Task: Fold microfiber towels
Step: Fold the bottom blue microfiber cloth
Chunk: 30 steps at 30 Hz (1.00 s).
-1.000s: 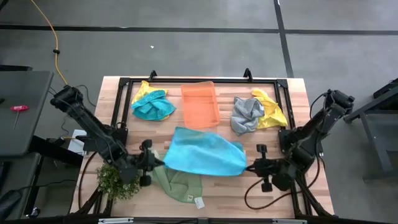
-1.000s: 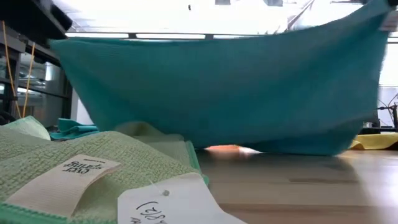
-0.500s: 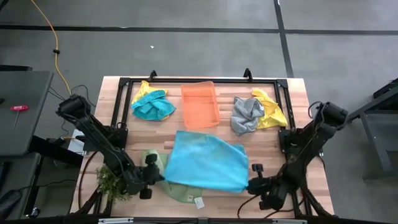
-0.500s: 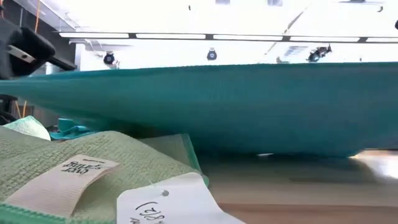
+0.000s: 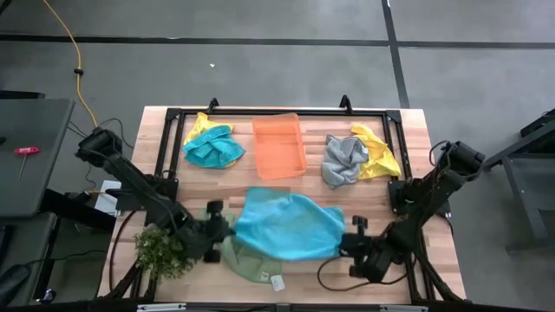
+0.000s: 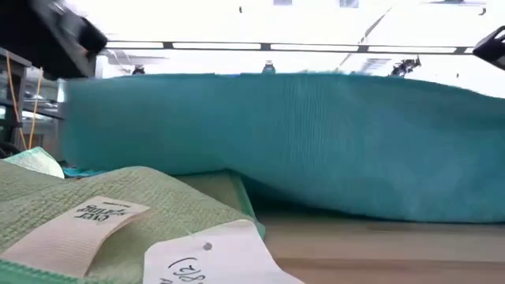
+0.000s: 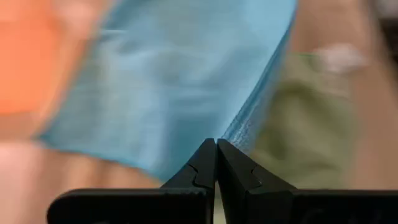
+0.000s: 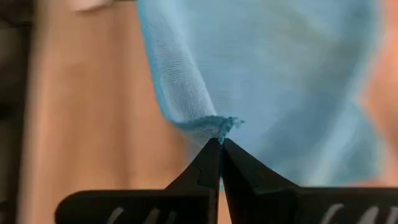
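Both grippers, left [image 5: 218,227] and right [image 5: 347,245], held jaws pinched on neighbouring corners of the blue towel [image 5: 286,225] over the near worktop [image 5: 416,121]; keeping it evenly taut should fold it square.

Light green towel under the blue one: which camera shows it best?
The low view: the light green towel fills the foreground with its white tag readable as a label. The high view shows only its edge poking out beneath the blue towel; the left wrist view shows a blurred green patch; the right wrist view shows none.
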### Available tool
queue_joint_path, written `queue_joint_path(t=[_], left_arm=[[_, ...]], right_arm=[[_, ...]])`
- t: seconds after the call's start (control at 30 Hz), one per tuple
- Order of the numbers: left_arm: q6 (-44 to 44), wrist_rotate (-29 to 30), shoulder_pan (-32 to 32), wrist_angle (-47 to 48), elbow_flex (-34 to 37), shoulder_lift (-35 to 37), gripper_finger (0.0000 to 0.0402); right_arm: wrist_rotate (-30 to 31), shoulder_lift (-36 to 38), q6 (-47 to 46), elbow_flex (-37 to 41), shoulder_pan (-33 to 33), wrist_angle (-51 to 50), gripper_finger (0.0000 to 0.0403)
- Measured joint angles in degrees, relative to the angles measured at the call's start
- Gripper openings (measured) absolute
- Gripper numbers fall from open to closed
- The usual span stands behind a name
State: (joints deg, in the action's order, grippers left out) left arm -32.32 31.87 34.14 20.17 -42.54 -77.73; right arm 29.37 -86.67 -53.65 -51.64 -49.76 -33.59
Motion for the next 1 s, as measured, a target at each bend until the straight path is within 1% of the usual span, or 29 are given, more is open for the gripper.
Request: queue_joint_path(t=[0.1,0.2,0.33,0.5,0.57,0.67,0.77,0.83,1.0], left_arm=[[0.3,2.9,-4.8,3.5,0.0,0.0,0.0],[1.5,3.2,-9.7,4.2,0.4,0.0,0.0],[1.9,3.0,-15.8,4.1,1.7,-0.1,0.0],[2.8,3.2,-22.1,3.6,3.5,-0.2,0.0],[4.6,3.3,-23.9,2.1,4.0,-0.2,0.0],[9.3,3.1,-26.0,-3.0,5.2,-0.2,0.0],[14.3,-0.5,-28.3,-8.0,6.5,-0.2,0.0],[15.9,-2.1,-29.6,-10.1,7.2,-0.2,0.0],[17.3,-2.4,-31.7,-10.5,7.3,-0.2,0.0]], right_arm=[[4.0,0.0,-4.8,0.0,1.8,-5.4,0.0],[6.3,0.0,-9.1,0.0,3.5,-9.0,0.0],[7.7,0.0,-13.3,0.0,5.1,-11.3,0.0],[8.8,0.0,-14.9,0.0,7.2,-12.8,0.0],[10.2,0.0,-16.0,0.0,8.0,-14.2,0.0],[11.1,0.0,-18.0,0.0,9.1,-17.2,0.0],[11.1,0.0,-18.9,0.0,10.1,-19.6,0.0],[11.6,0.0,-19.0,0.0,10.4,-20.8,0.0],[12.0,0.0,-21.5,0.0,11.6,-26.3,0.0]])
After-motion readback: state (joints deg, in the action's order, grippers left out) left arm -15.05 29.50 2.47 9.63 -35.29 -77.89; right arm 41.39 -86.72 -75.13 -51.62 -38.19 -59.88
